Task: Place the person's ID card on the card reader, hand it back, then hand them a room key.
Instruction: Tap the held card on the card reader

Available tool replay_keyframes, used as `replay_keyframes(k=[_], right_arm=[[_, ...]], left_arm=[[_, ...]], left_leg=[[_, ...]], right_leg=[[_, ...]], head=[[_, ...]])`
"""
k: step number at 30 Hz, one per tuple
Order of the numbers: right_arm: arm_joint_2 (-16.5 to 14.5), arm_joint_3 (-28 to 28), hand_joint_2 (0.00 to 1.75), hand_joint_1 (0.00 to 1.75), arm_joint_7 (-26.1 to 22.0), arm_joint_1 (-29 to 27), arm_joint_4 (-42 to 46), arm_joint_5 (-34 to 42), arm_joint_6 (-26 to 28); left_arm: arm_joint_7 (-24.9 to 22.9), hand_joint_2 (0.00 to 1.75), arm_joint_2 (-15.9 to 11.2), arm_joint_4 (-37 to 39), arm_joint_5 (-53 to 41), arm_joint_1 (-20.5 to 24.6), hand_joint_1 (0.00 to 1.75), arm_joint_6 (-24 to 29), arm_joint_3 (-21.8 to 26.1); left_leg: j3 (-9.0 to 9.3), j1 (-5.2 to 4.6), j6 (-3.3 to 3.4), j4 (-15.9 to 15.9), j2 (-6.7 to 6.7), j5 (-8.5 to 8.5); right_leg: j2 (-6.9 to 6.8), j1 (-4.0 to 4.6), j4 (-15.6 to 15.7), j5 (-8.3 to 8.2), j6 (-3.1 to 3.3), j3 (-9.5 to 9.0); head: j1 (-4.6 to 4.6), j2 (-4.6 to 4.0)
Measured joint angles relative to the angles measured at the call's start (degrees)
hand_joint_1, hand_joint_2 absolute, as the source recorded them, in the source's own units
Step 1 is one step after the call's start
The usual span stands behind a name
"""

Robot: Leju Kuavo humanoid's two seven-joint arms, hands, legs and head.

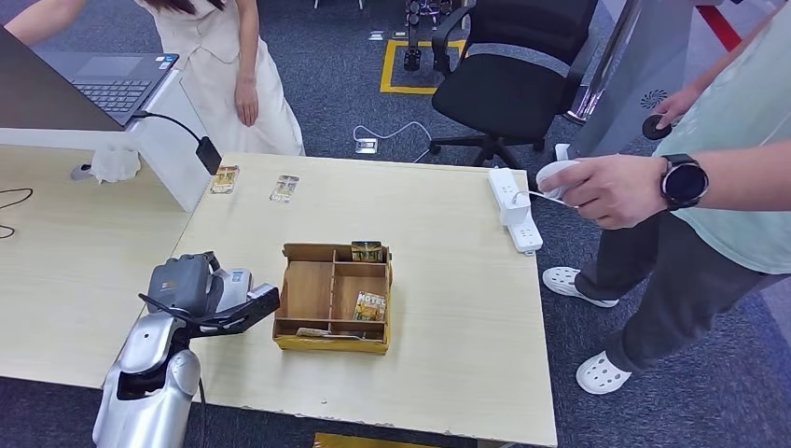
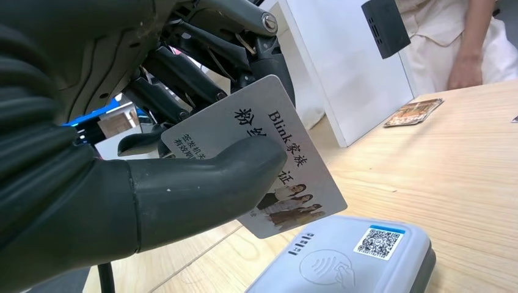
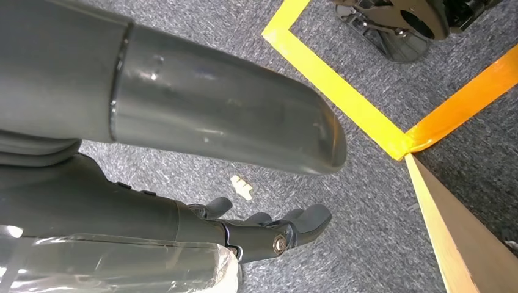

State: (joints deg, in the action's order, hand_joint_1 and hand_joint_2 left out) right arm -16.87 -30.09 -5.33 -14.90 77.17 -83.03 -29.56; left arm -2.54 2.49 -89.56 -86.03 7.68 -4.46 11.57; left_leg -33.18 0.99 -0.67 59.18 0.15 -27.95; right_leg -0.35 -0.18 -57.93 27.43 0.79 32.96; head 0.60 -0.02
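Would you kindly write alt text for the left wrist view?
The left robot hand pinches a white printed ID card just above a grey card reader on a pale wooden table. Behind, a person stands by a white partition.

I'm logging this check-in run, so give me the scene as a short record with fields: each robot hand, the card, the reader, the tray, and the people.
left robot hand: holds ID card between thumb and fingers
card: tilted, just above reader, contact unclear
right robot hand: hangs over the carpet, fingers apart, holding nothing
tray: wooden, on table, key cards in its compartments
people: one beyond table's far edge, one at its right
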Motion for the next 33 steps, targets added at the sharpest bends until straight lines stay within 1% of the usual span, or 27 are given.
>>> replay_keyframes(k=[30, 32, 33], right_arm=[[0.0, -0.29, 0.0, 0.0, -0.05, 0.01, -0.2, -0.02, -0.02], [0.0, -0.29, 0.0, 0.0, -0.04, 0.03, -0.25, 0.03, 0.03], [0.0, -0.29, 0.0, 0.0, -0.02, 0.04, -0.27, 0.11, 0.15]], left_arm=[[0.0, 1.75, 0.02, 0.56, -0.01, 0.31, 1.75, 0.0, 0.32], [-0.21, 1.75, 0.01, 0.57, -0.07, 0.3, 1.75, -0.91, 0.31], [-0.64, 1.75, -0.09, 0.62, -0.15, 0.19, 1.75, -2.89, 0.28]], left_leg=[[0.01, 0.0, 0.0, 0.0, 0.0, 0.0], [0.0, 0.0, 0.0, 0.0, 0.0, 0.0], [-0.01, 0.0, 0.0, -0.01, 0.0, 0.0]], right_leg=[[0.0, 0.0, 0.0, 0.0, 0.0, 0.0], [0.0, 0.0, 0.0, 0.0, 0.0, 0.0], [0.01, 0.0, 0.0, 0.0, 0.0, -0.01]], head=[[0.01, 0.0], [0.0, 0.0], [0.0, 0.0]])
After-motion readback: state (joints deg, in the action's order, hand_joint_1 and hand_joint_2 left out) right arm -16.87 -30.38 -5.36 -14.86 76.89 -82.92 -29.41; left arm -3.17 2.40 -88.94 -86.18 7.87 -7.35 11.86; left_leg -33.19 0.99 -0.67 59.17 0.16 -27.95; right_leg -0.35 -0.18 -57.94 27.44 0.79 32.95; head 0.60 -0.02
